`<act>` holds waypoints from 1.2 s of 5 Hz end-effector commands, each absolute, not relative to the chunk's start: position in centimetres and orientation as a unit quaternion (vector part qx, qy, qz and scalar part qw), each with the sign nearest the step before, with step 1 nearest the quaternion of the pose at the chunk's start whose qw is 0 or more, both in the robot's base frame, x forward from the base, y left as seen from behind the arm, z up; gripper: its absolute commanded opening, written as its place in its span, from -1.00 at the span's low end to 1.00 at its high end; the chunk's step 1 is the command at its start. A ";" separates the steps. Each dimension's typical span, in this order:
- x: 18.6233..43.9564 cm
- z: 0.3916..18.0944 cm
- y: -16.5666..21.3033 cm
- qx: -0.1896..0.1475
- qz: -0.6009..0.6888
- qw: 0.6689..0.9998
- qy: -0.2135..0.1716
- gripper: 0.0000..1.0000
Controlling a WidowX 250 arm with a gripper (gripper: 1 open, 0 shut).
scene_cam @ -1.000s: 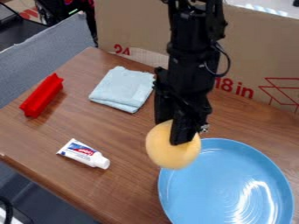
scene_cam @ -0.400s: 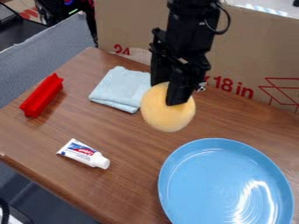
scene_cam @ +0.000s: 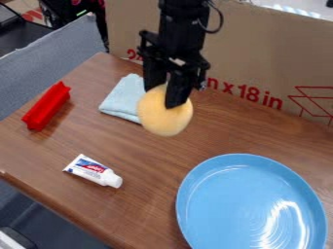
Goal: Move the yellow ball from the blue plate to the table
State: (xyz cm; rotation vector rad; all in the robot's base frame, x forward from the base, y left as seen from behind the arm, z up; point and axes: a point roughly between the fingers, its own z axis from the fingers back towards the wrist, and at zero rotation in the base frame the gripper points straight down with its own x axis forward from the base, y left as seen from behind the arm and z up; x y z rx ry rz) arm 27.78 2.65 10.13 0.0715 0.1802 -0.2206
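The yellow ball (scene_cam: 164, 116) hangs in the air above the brown table (scene_cam: 78, 136), left of the blue plate (scene_cam: 254, 206) and just right of the folded cloth. My gripper (scene_cam: 173, 99) comes down from above and is shut on the ball, its black fingers clamping the ball's upper part. The blue plate lies at the front right with nothing on it.
A folded pale-blue cloth (scene_cam: 128, 97) lies behind and left of the ball. A red object (scene_cam: 46, 104) sits near the left edge. A toothpaste tube (scene_cam: 95, 171) lies at the front left. A cardboard box (scene_cam: 267, 58) stands along the back.
My gripper has carried the ball up and to the left, from over the plate's left rim to above the table near the cloth.
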 end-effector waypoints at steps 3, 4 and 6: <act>31.4 7.4 8.5 0.037 -0.048 0.995 0.080 -1.00; 30.9 5.0 8.9 0.031 -0.054 0.995 0.081 -1.00; 30.2 3.4 9.4 0.043 -0.056 0.994 0.088 -1.00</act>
